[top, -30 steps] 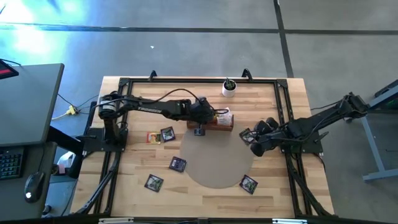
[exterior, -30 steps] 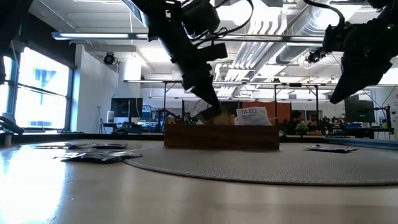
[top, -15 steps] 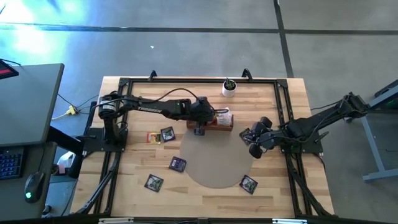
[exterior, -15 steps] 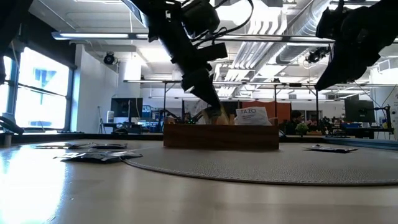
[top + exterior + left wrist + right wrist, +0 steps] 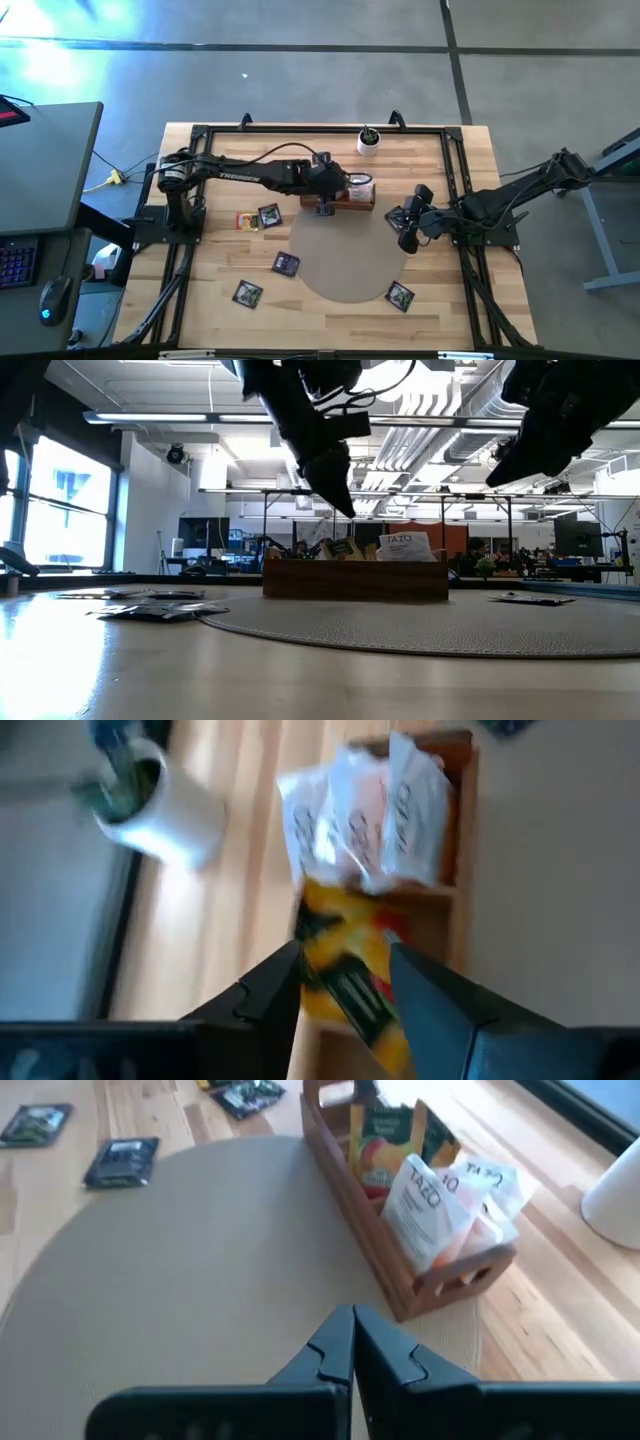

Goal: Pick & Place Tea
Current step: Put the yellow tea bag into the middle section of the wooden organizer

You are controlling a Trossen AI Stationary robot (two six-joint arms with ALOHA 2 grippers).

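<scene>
A wooden table [image 5: 220, 140] holds a round beige mat [image 5: 345, 260], and at the mat's far edge sits a small wooden box [image 5: 340, 196] with upright tea sachets in it. From the left wrist view, whitish sachets [image 5: 370, 815] stand at one end of the box and a yellow sachet [image 5: 345, 955] stands next to them, directly below the left gripper [image 5: 345, 975]. That gripper hangs just above the box with its two dark fingers [image 5: 270, 990] parted, and nothing is between them (the yellow sachet rests in the box, not in the grip).

The right gripper [image 5: 352, 1342] hovers over the right side of the mat, well apart from the box, its fingers pressed together and empty.

More tea lies loose on the table. An orange sachet [image 5: 245, 221] and a dark sachet [image 5: 269, 215] lie side by side to the left of the mat. Another dark sachet [image 5: 286, 264] lies at the mat's left edge, one more [image 5: 248, 293] nearer the front, and a green-printed sachet [image 5: 400, 296] at the mat's front right edge.

A small white cup with a plant [image 5: 369, 142] stands at the back of the table, behind the box.
</scene>
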